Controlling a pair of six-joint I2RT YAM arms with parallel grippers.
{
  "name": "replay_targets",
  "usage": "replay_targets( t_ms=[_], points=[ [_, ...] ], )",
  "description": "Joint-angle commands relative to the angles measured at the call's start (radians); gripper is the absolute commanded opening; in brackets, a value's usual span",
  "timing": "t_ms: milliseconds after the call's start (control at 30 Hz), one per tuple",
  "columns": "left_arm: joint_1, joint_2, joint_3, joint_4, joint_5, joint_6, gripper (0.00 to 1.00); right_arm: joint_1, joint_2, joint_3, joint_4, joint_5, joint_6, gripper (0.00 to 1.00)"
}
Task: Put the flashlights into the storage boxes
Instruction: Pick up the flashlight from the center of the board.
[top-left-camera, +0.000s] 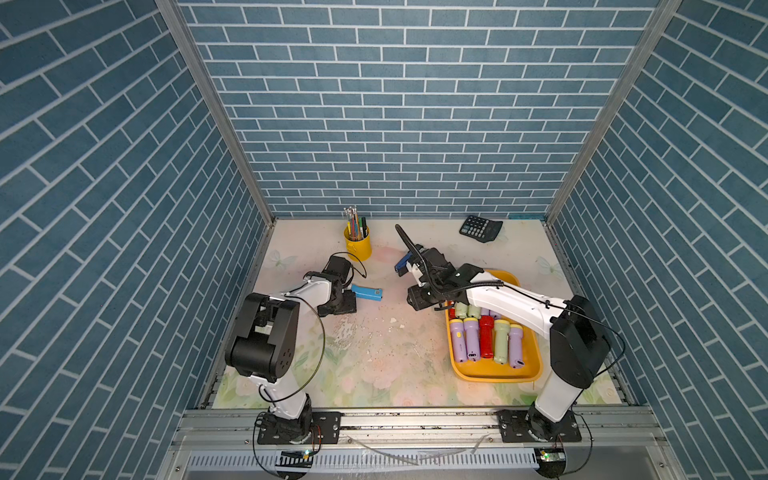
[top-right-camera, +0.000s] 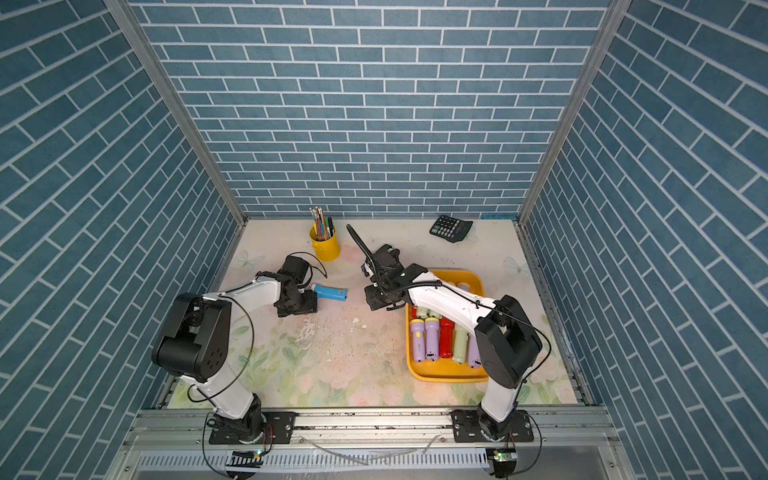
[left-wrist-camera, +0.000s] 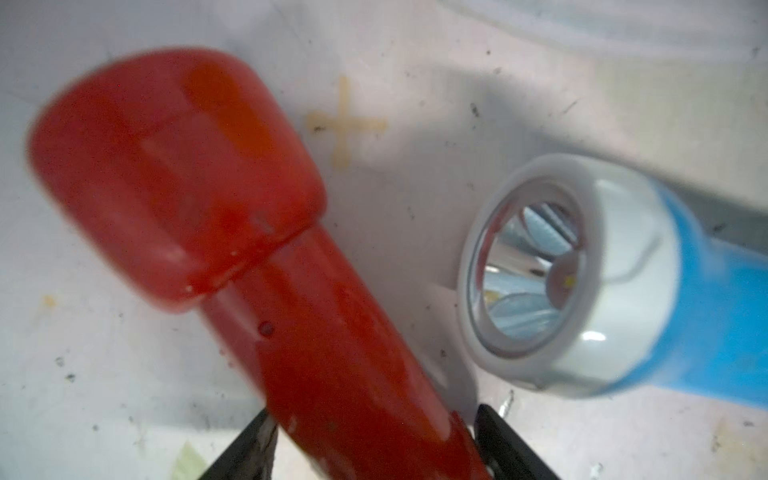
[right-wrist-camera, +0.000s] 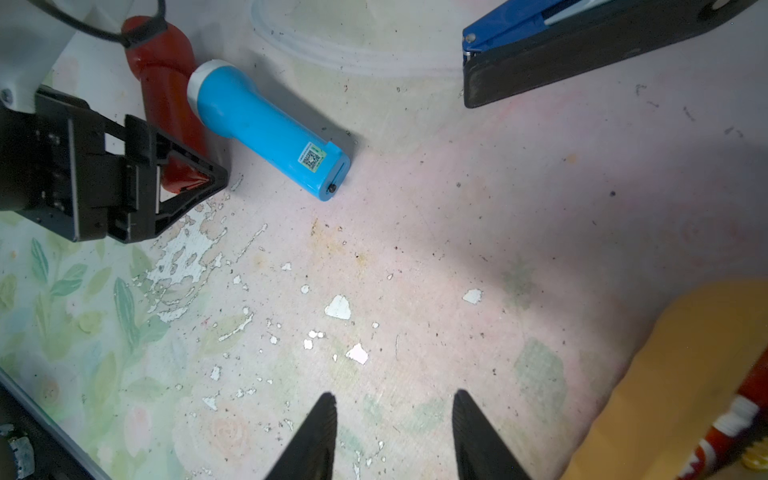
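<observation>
One red flashlight (left-wrist-camera: 249, 257) in left tool (left-wrist-camera: 374, 415), blue flashlight (left-wrist-camera: 631, 282) beside.

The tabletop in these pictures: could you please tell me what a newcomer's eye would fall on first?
Probably the yellow tray on the right of the table, under the right arm, packed with rows of lilac, green and red flashlights. Next comes the red flashlight clamped in the left gripper left of centre, with the blue flashlight lying on the table right beside it.
</observation>
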Motion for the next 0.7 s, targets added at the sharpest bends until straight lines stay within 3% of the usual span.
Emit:
replay_targets(
  t_ms=[0, 267, 667],
  points=[
    [0.012, -0.027, -0.009, 0.001, -0.013, 0.002, 0.77, 0.004, 0.007, -0.03, -0.01, -0.002, 0.0, 0.47],
    [0.013, 0.0, 0.014, 0.022, -0.012, 0.015, 0.77, 0.004, 0.005, -0.024, -0.017, -0.001, 0.0, 0.47],
    [0.015, 0.009, -0.006, 0.019, -0.039, 0.017, 0.51, 0.004, 0.003, -0.024, -0.026, 0.001, -0.008, 0.47]
  ],
)
